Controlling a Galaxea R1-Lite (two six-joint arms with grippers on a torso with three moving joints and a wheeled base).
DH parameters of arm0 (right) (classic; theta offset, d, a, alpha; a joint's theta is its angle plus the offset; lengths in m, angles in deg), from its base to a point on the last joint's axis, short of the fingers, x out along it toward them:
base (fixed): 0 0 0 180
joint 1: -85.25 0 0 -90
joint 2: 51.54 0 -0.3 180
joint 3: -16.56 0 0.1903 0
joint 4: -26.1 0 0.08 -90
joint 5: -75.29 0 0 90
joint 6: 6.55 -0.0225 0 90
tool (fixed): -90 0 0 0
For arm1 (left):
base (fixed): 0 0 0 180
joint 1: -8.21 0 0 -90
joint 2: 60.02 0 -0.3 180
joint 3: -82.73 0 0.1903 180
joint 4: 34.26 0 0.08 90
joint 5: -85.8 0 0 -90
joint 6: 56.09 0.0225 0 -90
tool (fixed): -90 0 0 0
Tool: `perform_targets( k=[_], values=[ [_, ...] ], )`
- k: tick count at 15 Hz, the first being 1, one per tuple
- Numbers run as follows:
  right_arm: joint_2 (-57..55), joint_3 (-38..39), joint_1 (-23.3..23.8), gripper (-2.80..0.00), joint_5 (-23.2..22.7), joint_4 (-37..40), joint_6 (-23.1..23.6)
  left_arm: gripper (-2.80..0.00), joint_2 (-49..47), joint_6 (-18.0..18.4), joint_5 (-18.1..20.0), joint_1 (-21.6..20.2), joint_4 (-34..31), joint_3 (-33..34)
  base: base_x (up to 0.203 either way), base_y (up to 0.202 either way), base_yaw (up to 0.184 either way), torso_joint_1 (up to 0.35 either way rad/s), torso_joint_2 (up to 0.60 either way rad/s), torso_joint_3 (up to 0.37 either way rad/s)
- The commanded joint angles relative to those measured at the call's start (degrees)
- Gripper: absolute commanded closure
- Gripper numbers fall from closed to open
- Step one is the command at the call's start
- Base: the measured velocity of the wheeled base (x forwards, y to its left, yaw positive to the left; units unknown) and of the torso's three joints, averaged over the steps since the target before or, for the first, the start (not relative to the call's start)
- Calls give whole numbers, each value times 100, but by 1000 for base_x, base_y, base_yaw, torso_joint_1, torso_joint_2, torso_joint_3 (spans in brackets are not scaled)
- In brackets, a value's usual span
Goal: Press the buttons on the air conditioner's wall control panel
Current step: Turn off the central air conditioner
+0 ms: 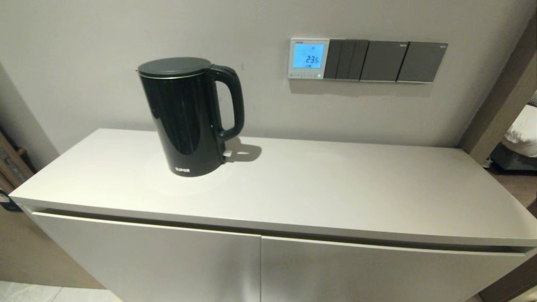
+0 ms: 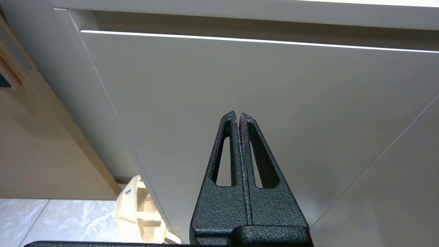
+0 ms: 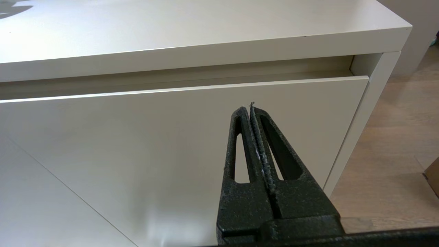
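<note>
The white wall control panel (image 1: 308,58) hangs on the wall above the cabinet, its screen lit blue and reading 23.5. A row of tiny pale buttons (image 1: 306,76) runs along its bottom edge. Neither gripper shows in the head view. My left gripper (image 2: 238,115) is shut and empty, low in front of the cabinet's left door. My right gripper (image 3: 249,109) is shut and empty, low in front of the cabinet's right door, near its right end. Both are far below the panel.
A tall black kettle (image 1: 188,115) stands on the white cabinet top (image 1: 335,184), left of the panel. Three dark grey switch plates (image 1: 386,61) adjoin the panel's right side. A wooden door frame (image 1: 503,96) is at the right. A cream bag (image 2: 140,212) lies on the floor at the left.
</note>
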Motion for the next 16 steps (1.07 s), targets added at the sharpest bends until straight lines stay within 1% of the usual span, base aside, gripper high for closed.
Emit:
perform_targets(
  k=[1, 16],
  values=[
    [-18, 5, -6, 0, 4, 22, -28, 0, 2, 0, -1, 0, -2, 2, 0, 0, 0, 0, 0, 0],
    [-26, 14, 3, 0, 12, 30, -89, 0, 2, 0, 8, 0, -2, 2, 0, 0, 0, 0, 0, 0]
  ],
)
